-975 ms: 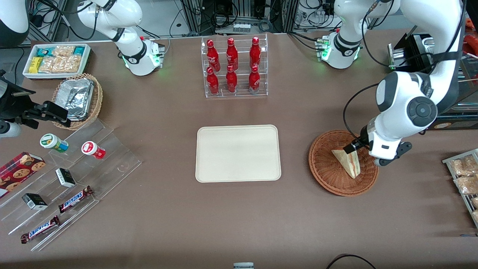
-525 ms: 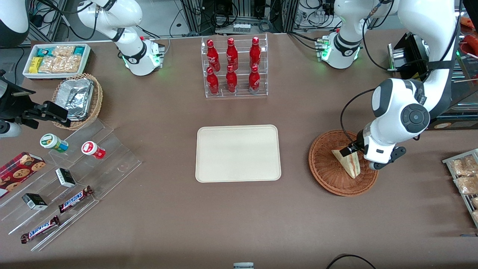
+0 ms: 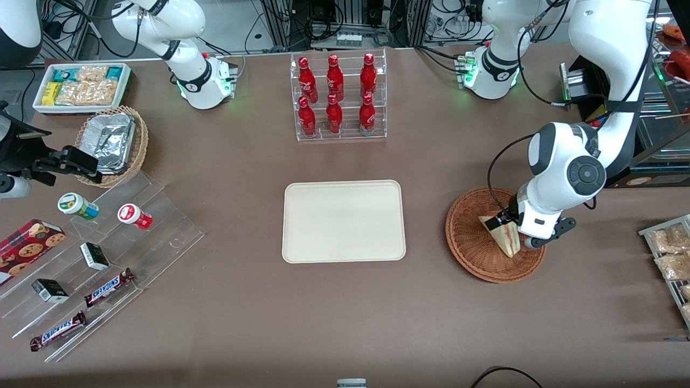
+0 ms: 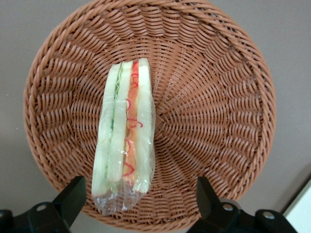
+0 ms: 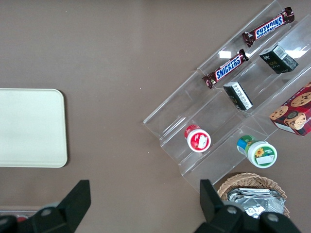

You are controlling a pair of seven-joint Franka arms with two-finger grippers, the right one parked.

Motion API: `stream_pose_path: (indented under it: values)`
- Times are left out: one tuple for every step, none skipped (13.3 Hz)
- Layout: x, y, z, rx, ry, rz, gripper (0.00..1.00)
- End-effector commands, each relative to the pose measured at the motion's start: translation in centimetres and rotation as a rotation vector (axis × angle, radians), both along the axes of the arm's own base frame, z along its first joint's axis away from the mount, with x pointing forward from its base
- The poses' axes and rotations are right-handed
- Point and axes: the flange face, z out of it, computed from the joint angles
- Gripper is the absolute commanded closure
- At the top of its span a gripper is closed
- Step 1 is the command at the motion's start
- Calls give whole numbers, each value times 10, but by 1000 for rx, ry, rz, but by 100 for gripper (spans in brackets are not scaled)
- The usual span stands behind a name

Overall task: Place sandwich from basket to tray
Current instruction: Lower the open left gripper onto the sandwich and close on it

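Observation:
The sandwich (image 3: 507,240) (image 4: 125,131) is a pale wedge wrapped in clear film, with red and green filling showing. It lies in the round reddish-brown wicker basket (image 3: 470,243) (image 4: 209,111) toward the working arm's end of the table. My left gripper (image 3: 511,220) (image 4: 140,198) hangs just above the basket, open. Its black fingers (image 4: 73,194) stand wide apart on either side of the sandwich's film-wrapped end without touching it. The cream-white tray (image 3: 343,221) (image 5: 31,127) lies flat at the table's middle with nothing on it.
A clear rack of red bottles (image 3: 338,97) stands farther from the front camera than the tray. At the parked arm's end are a white snack bin (image 3: 81,86), a tan basket with a foil container (image 3: 110,141) and an acrylic stepped shelf (image 3: 108,258). Bagged snacks (image 3: 671,253) lie beside the basket.
The left arm's wrist has shifted a little toward the tray over the basket. The gripper stays open and the sandwich has not moved.

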Motion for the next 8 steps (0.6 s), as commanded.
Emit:
stream_pose_path:
  values:
    - [-5, 2, -15, 1, -16, -29, 0]
    - [-6, 4, -18, 2, -16, -39, 0]
    - [-7, 5, -21, 1, -15, -44, 1]
    - [-8, 5, -24, 8, -10, -55, 1]
    - [-11, 5, -30, 18, -3, -67, 5]
    - [-12, 6, -32, 22, -1, -69, 13]
    - [-13, 8, -33, 25, 2, -68, 27]
    - [-15, 9, -35, 26, 7, -67, 40]
